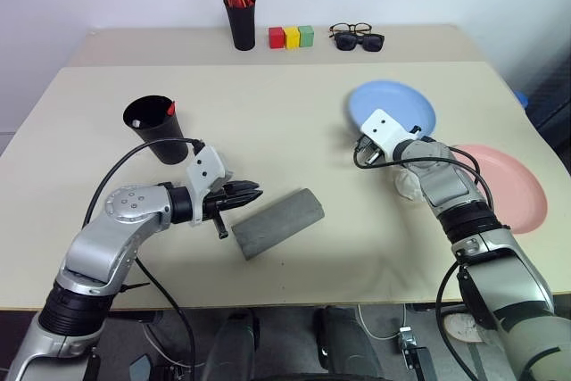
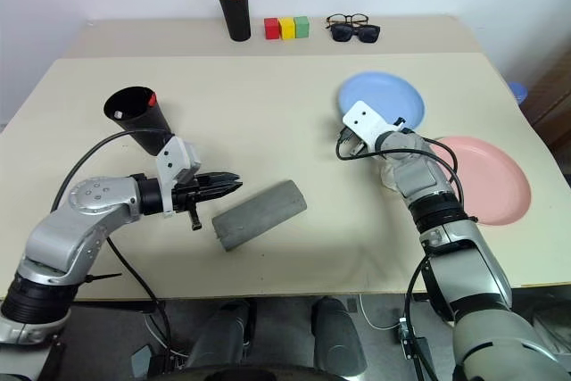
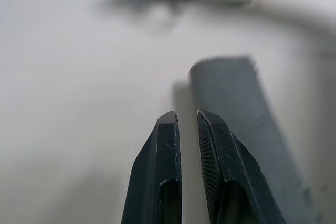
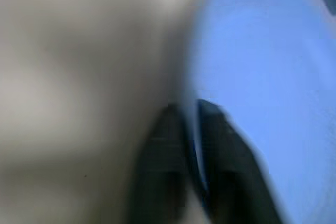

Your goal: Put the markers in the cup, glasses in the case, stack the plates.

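Across the beige table [image 1: 294, 122], my right pincer [image 4: 191, 129] pinches the blue plate [image 1: 393, 104]'s near rim beside the pink plate [image 1: 508, 186], while my left pincer [image 3: 186, 124] hovers nearly closed, empty, by the grey case [image 1: 277, 222].

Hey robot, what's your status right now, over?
Left gripper shut, empty, beside the closed grey case. Right gripper shut at the blue plate rim. Pink plate apart, unstacked. Nothing in the way.

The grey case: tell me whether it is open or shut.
Shut. The case lies on its side on the table as one closed rounded shell, with no gap or lifted lid showing. The glasses are not inside; they lie at the far edge of the table.
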{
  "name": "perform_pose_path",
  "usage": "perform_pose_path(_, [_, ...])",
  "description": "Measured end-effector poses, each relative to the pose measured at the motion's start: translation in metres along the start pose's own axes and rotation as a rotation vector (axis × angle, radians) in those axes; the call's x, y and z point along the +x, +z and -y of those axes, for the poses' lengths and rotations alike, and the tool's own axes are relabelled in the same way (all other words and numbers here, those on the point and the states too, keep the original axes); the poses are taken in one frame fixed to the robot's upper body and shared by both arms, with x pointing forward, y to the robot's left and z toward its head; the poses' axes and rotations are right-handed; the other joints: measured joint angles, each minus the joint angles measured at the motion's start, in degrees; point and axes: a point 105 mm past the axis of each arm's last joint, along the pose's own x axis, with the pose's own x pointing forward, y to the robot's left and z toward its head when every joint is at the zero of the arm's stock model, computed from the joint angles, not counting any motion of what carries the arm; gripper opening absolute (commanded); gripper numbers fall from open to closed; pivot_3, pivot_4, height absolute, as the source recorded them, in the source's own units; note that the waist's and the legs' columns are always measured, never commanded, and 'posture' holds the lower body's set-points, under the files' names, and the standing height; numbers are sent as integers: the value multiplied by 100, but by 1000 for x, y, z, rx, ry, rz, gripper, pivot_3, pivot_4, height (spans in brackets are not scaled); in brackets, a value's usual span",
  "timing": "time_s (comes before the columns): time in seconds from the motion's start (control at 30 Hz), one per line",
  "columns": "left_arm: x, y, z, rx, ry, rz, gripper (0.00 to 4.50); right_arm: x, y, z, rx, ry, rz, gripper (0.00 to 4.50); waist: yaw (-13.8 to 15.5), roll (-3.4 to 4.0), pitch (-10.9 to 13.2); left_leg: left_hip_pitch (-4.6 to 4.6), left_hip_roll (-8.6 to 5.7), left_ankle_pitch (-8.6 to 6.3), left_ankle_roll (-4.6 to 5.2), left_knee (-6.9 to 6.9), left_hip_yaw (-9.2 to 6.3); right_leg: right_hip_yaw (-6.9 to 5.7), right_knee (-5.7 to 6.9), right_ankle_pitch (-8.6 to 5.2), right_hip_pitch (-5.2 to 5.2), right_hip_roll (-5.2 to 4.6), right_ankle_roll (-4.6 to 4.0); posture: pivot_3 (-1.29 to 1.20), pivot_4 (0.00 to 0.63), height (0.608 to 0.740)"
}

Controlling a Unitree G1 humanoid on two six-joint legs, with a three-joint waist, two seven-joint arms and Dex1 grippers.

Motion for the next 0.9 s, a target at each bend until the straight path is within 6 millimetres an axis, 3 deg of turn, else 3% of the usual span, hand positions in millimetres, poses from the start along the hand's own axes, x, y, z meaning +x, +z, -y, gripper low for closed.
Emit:
perform_pose_path(0.1, [4,5,4,0,-21,46,538,-9,-1,-1,-37,-8,16,63,11,0,0,-1,0,0,0,0,0,0,-1,0,0,-1,0,0,150,740])
perform_pose_path(0.17, [11,10,8,-15,-40,99,538,-26,-5,1,-67,-28,26,63,63,6,3,-6,-3,0,0,1,-1,-1,-3,0,0,-3,1,0,150,740])
perform_pose_path(0.27, [22,13,9,-37,-64,143,538,-63,-11,13,-89,-77,15,63,160,9,3,-6,-4,0,1,5,-1,-1,-4,-1,1,-3,2,0,150,740])
perform_pose_path(0.37, [36,9,11,-54,-110,145,538,-114,-28,21,-95,-122,-54,63,213,11,0,-5,-6,-2,4,8,-3,-3,-8,-3,8,-4,5,0,150,740])
perform_pose_path(0.5, [47,4,12,-73,-152,154,538,-152,-50,13,-47,-112,-168,63,131,14,-2,5,-2,-3,5,9,4,2,-6,-3,11,-1,4,0,150,740])
perform_pose_path(0.53, [49,5,12,-73,-163,162,538,-158,-54,11,-34,-107,-190,360,124,16,-3,6,-1,-3,5,10,4,2,-4,-4,11,1,4,0,150,740])
perform_pose_path(0.6, [50,7,10,-72,-173,170,538,-164,-58,7,-17,-97,-210,951,108,21,-6,8,1,-2,5,10,5,2,-4,-3,12,2,3,0,150,740])
perform_pose_path(0.7, [52,8,6,-64,-175,175,538,-163,-49,0,26,-85,-162,2339,110,22,-7,7,1,-3,5,10,5,2,-5,-3,13,1,3,0,150,740])
perform_pose_path(0.9, [44,2,0,-61,-119,163,538,-143,-35,-35,93,46,-70,2339,150,18,-8,4,-1,-3,5,8,2,1,-8,-3,14,-1,4,0,150,740])
